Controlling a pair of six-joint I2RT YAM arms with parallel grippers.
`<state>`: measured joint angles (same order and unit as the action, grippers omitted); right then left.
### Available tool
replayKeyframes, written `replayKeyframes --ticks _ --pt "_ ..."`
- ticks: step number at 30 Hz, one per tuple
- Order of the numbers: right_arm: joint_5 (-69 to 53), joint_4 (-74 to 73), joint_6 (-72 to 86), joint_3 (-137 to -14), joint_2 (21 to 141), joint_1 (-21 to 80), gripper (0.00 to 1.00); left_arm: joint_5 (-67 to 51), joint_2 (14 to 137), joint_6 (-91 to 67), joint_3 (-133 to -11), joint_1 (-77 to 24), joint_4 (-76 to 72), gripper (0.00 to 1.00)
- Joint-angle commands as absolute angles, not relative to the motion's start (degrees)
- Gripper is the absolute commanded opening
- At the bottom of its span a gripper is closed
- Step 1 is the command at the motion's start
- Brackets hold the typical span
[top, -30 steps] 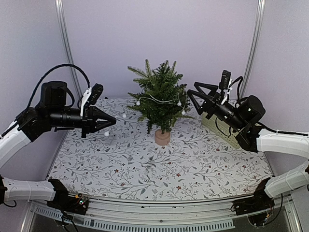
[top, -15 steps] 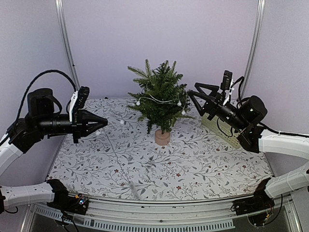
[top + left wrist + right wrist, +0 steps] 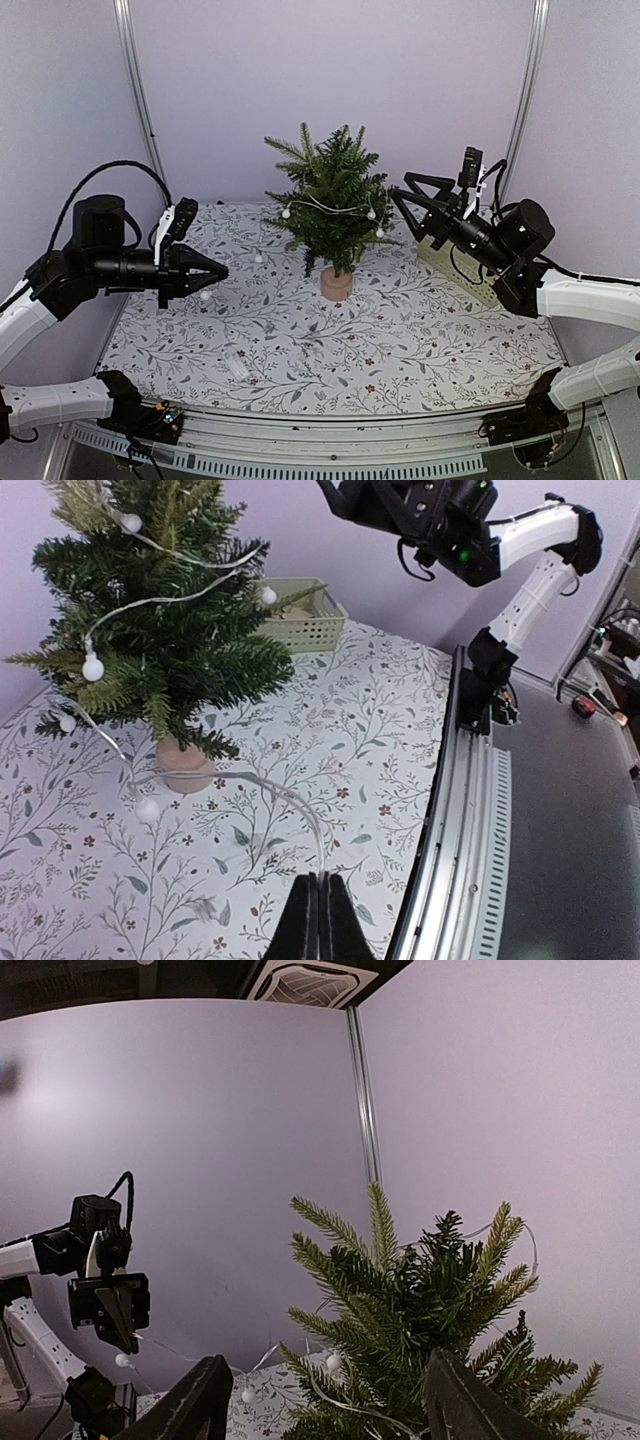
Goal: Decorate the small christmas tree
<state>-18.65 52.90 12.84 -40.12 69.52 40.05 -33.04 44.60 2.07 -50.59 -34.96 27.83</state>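
The small christmas tree (image 3: 335,205) stands on its tan base at the back middle of the table; it also shows in the left wrist view (image 3: 160,640) and the right wrist view (image 3: 440,1330). A clear light string with white bulbs (image 3: 330,210) is draped over its branches and trails left. My left gripper (image 3: 222,270) is shut on the end of that string (image 3: 300,820), left of the tree, above the table. My right gripper (image 3: 398,200) is open and empty, just right of the tree's upper branches.
A pale green basket (image 3: 455,262) sits at the right under my right arm, also in the left wrist view (image 3: 300,620). Loose white bulbs (image 3: 257,257) hang left of the tree. The metal rail (image 3: 330,440) runs along the near edge.
My left gripper drew back left with the string, then came a little right and lower. The right arm barely moved.
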Motion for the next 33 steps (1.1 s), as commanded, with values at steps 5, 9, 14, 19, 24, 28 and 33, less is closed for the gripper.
replayKeyframes --ticks 5,9,14,19,24,28,33 --pt "-18.84 52.74 13.19 -39.55 68.26 39.81 0.69 -38.72 44.16 1.97 -49.37 -34.4 28.75 0.0" --pt "-18.66 52.81 13.26 -39.39 67.95 39.83 0.69 -32.49 40.7 -1.09 -50.07 -32.78 28.72 0.0" --pt "-18.65 52.74 13.27 -39.3 67.8 39.79 0.69 -23.99 37.01 -5.54 -50.33 -29.55 29.66 0.0" --pt "-18.8 52.82 13.41 -39.46 67.76 39.81 0.69 -19.96 38.6 -8.53 -50.84 -27.02 31.15 0.0" --pt "-18.81 52.73 13.54 -39.3 67.45 39.84 0.69 -16.07 44.56 -10.67 -52.57 -25.45 34.49 0.0" --pt "-18.47 52.56 13.27 -39.07 67.03 39.81 0.69 -28.04 43.89 -8.05 -51.42 -25.38 30.79 0.0" --pt "-19.13 52.56 13.14 -39.06 67.29 39.81 0.68 -41.33 42.44 -8.65 -50.99 -26.88 23.81 0.0"
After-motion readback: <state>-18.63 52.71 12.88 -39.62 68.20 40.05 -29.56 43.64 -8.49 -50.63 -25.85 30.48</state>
